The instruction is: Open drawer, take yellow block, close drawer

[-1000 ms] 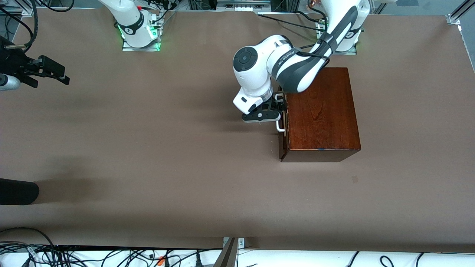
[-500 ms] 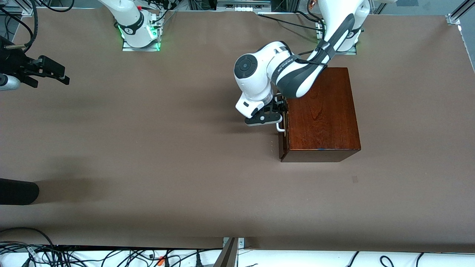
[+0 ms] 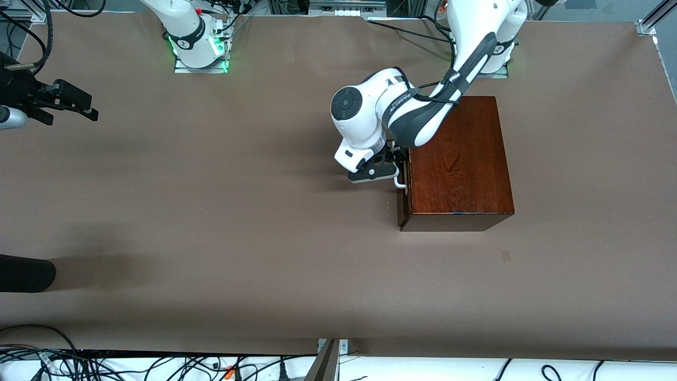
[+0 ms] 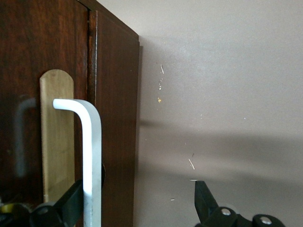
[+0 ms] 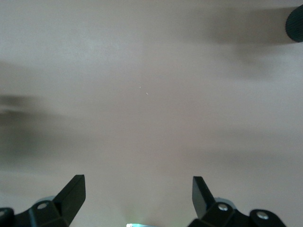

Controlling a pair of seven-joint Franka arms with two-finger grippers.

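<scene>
The dark reddish-brown wooden box [image 3: 457,159] stands toward the left arm's end of the table. Its drawer [image 3: 402,203] is shut, with the white bar handle [image 3: 400,182] on its front. My left gripper [image 3: 398,165] is open at that handle. In the left wrist view the handle [image 4: 92,156] runs between the jaws [image 4: 139,201], close to one finger [image 4: 71,203], in front of the drawer front [image 4: 28,71]. My right gripper [image 3: 87,108] waits open over the right arm's end of the table; it also shows in the right wrist view [image 5: 137,198]. The yellow block is hidden.
A black rounded object [image 3: 26,272] lies at the table's edge at the right arm's end, nearer to the front camera; it also shows in the right wrist view [image 5: 296,23]. Bare brown table [image 3: 238,211] spreads in front of the drawer.
My left gripper has shifted a little along the handle and closer to the drawer front, and the arm's elbow has swung. The drawer has stayed shut. The right arm has not moved.
</scene>
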